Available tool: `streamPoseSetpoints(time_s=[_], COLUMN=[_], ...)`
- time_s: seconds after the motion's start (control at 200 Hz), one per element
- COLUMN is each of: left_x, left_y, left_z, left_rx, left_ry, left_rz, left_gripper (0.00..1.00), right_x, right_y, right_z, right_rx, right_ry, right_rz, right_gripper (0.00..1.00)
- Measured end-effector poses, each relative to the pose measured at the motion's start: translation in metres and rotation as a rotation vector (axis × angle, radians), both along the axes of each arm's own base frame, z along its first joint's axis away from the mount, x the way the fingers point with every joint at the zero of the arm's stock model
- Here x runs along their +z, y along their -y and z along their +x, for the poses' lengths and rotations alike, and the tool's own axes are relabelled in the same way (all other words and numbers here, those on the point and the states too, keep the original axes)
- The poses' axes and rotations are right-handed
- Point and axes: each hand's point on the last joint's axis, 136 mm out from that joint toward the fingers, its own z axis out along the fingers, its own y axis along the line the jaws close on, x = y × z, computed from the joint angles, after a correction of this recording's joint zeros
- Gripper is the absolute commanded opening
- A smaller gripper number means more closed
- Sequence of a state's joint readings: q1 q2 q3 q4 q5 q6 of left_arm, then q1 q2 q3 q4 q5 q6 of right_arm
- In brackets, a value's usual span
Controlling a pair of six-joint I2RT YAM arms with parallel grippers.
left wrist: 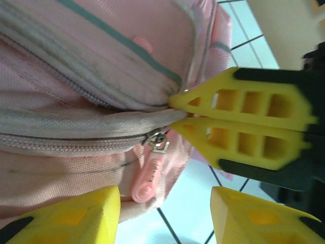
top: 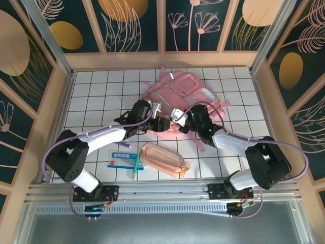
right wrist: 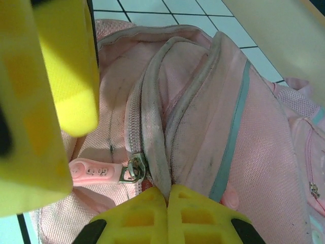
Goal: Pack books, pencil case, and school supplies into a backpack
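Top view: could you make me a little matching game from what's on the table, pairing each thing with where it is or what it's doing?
Things:
1. backpack
2. pencil case
3. pen
4. right gripper

Places or states:
A. lies over the right end of the packet
B. pinched shut on the backpack's fabric
C. far middle of the table
D. near edge, just right of the packet

Pairs: 1-C, 2-D, 3-A, 4-B.
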State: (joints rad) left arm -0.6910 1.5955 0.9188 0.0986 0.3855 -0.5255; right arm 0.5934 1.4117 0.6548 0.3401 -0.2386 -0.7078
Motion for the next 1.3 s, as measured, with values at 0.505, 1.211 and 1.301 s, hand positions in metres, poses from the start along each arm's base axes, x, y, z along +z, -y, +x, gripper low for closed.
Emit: streamPoseSetpoints(time_s=[0.505,1.211,1.301], left_x=[-0.005,0.012,0.011], left_y=[0.014,-0.011,-0.004], left_z=[0.012,0.008,0.001], left_rx=[0.009,0.02,-0.018], left_ry=[0.068,0.13,0.112], left_rz=[0.1,0.105,0.076], left_gripper=[0.07,0.5,0.51], right_x=[0.003,-0.001,-0.001], right_y=[0.003,0.005,0.005], right_z=[0.003,0.003,0.002], right_rx=[-0.025,-0.018,-0.013], right_ry=[-0.042,-0.035,-0.038], right_rz=[0.056,0.026,0.03], right_gripper=[0.0,0.0,0.0])
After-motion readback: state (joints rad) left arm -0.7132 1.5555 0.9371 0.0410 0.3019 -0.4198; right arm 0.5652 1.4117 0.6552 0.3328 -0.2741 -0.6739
